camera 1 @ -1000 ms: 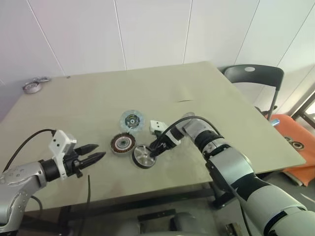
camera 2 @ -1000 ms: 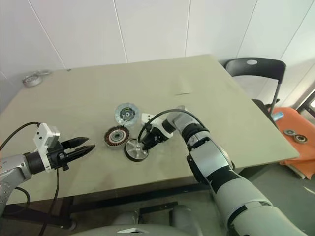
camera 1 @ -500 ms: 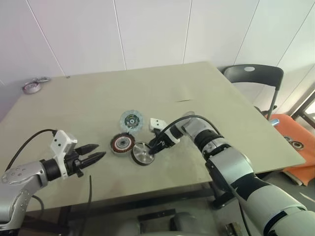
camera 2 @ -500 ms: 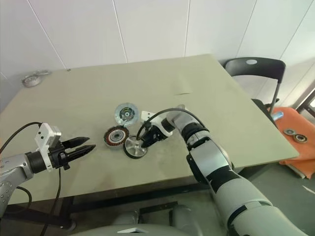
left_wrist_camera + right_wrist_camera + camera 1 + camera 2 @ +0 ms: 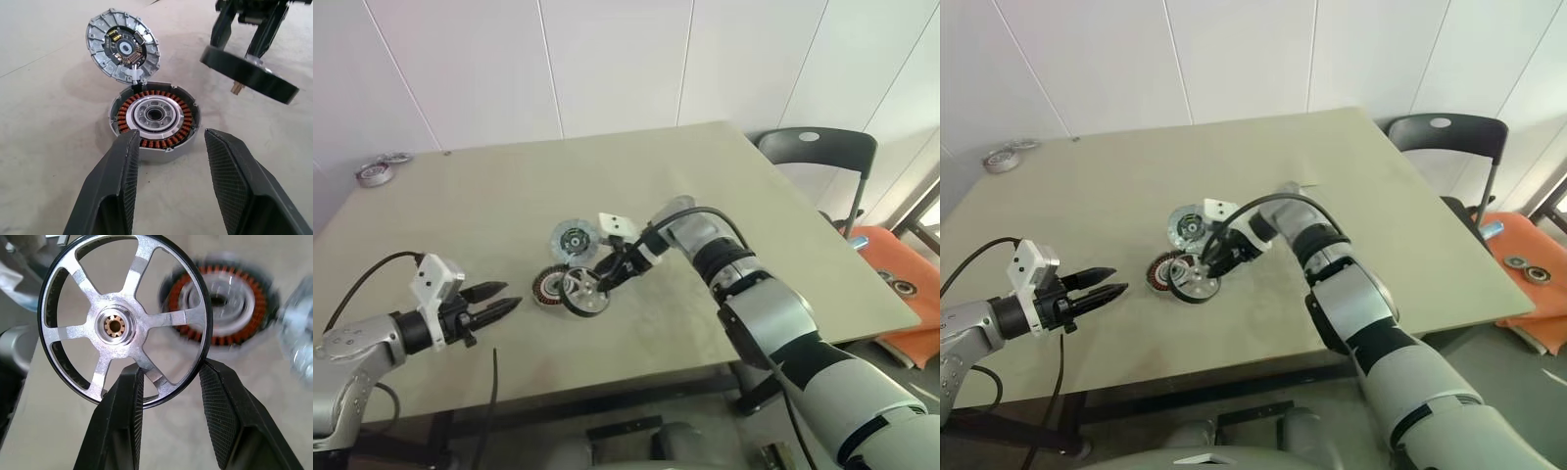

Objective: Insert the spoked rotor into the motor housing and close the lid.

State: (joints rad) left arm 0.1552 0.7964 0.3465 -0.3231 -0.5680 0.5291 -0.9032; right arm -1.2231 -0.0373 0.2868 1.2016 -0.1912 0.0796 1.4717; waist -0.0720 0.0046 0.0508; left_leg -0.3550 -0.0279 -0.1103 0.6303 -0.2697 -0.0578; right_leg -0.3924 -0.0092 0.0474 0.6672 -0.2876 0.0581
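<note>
The spoked rotor (image 5: pixel 124 318), a silver six-spoke disc with a dark rim, hangs tilted above the table with my right gripper (image 5: pixel 168 369) shut on its rim. It hovers just right of the motor housing (image 5: pixel 551 285), which sits on the table with its copper windings (image 5: pixel 154 117) facing up. The rotor (image 5: pixel 249 76) is clear of the housing. The lid (image 5: pixel 575 238), a grey toothed disc with a circuit board, lies open at the housing's far rim. My left gripper (image 5: pixel 494 299) is open, low over the table and left of the housing, pointing at it.
The tan table (image 5: pixel 489 196) has a round metal part at its far left corner. A dark chair (image 5: pixel 818 147) stands beyond the right edge, and an orange object (image 5: pixel 901 284) lies on the floor there.
My right gripper has lifted the rotor off the table and carried it left, toward the housing. The left gripper has stayed where it was.
</note>
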